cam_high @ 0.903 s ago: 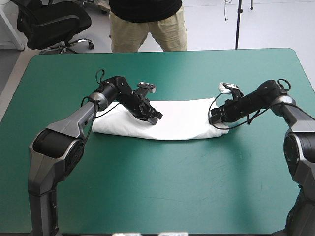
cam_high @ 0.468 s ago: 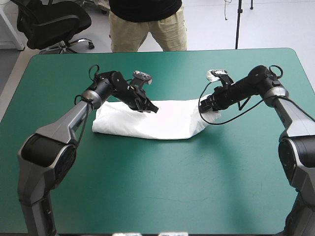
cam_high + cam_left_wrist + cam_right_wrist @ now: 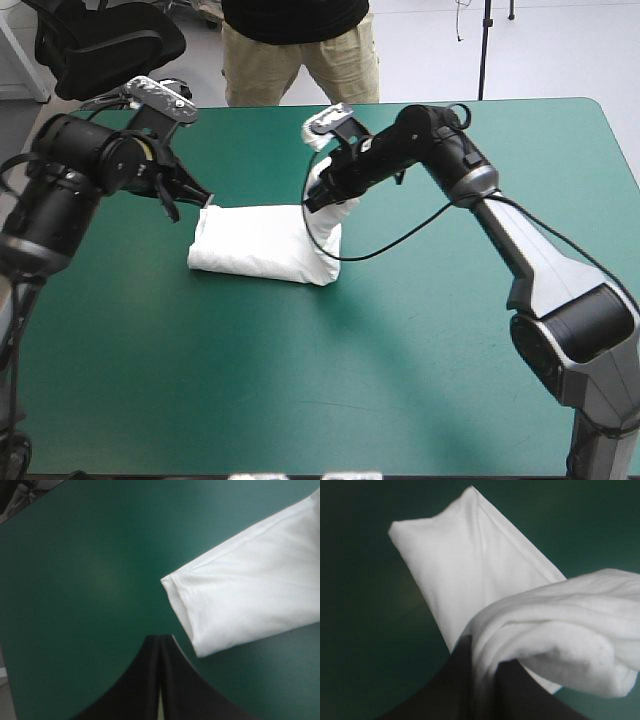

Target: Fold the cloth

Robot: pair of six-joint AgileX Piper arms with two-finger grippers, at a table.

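The white T-shirt [image 3: 255,245] is a folded bundle lying on the teal-green cover of the bench [image 3: 430,380], left of the bench's middle and nearer its far edge. Its left end rests flat and squared, with a stitched hem showing along the corner. Its right end is lifted off the cover and curls up in soft, thick layers over the flat part. The left tool [image 3: 161,642] is clenched on nothing, its black fingers meeting in one point above bare cover, with the bundle's left corner just beside and ahead of the tip, not touching it. The right tool [image 3: 318,195] is above the bundle's right end and grasps that raised end, a wad of white fabric pinched between its nearly closed fingers and bulging out to one side.
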